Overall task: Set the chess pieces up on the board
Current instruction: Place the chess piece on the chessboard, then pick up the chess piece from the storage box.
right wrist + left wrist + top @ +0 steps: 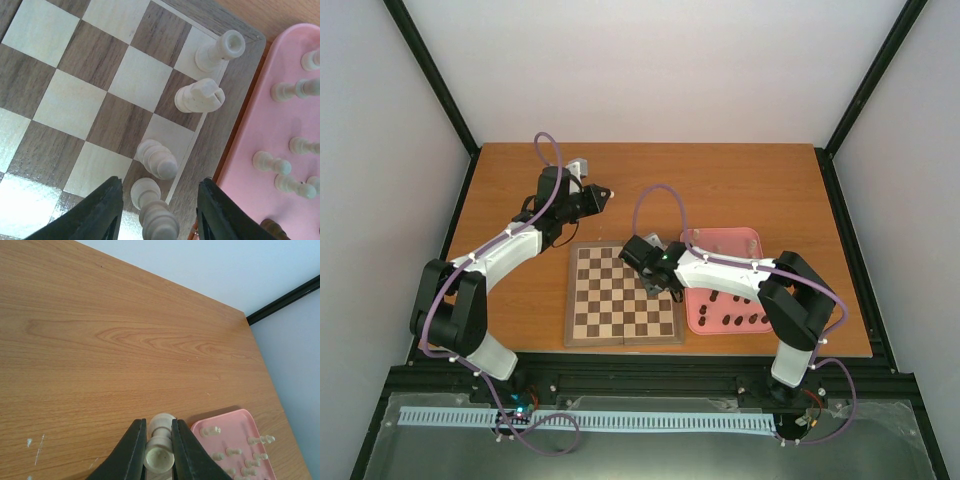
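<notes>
Your left claw (158, 425) is clenched on a cream piece (159, 457). It holds the piece on its side over bare table (125, 340), beyond the far edge of the board (610, 315) and well left of the tray (237, 430).

On the board, four cream men (199, 96) stand in a line along the right edge. The farthest is on the far-right corner square.

Your right claw (160, 200) is released. Its jaws stand apart on either side of the nearest man (152, 215), with a gap showing on each side.

The pink tray lies just right of the board. It carries loose cream men (270, 162) in its far part and dark men (740, 320) in its near part.
</notes>
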Robot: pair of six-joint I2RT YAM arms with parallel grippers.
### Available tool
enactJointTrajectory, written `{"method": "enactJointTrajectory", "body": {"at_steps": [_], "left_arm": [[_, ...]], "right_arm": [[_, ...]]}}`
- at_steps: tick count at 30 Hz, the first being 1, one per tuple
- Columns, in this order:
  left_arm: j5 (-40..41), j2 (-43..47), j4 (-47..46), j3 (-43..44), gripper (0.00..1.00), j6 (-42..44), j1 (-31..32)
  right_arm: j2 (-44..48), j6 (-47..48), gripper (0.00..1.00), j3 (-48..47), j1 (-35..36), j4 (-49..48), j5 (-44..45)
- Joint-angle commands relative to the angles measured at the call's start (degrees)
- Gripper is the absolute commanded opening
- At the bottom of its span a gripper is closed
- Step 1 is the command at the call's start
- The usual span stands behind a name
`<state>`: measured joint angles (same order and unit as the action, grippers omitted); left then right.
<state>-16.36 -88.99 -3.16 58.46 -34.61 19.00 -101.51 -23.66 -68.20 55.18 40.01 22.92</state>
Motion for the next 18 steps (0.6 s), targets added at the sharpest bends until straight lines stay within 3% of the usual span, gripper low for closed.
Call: {"method": "enactJointTrajectory", "body": {"at_steps": [1,10,18], "left_arm": [[-0.74,-0.35,-1.32,2.45,0.01,0.75,-0.37],[-0.85,-0.40,-1.15,2.54,0.01,0.85,-0.38],[-2.88,-0.02,0.43,3.53,0.01,2.12,-0.29]], "right_arm": [[1.79,-0.70,0.46,0.60,0.45,0.32,1.70],[4.82,-0.76,0.55,1.04,0.45,0.48,2.86],[15.17,0.16,0.60,3.15,-3.33,0.02,4.12]]}}
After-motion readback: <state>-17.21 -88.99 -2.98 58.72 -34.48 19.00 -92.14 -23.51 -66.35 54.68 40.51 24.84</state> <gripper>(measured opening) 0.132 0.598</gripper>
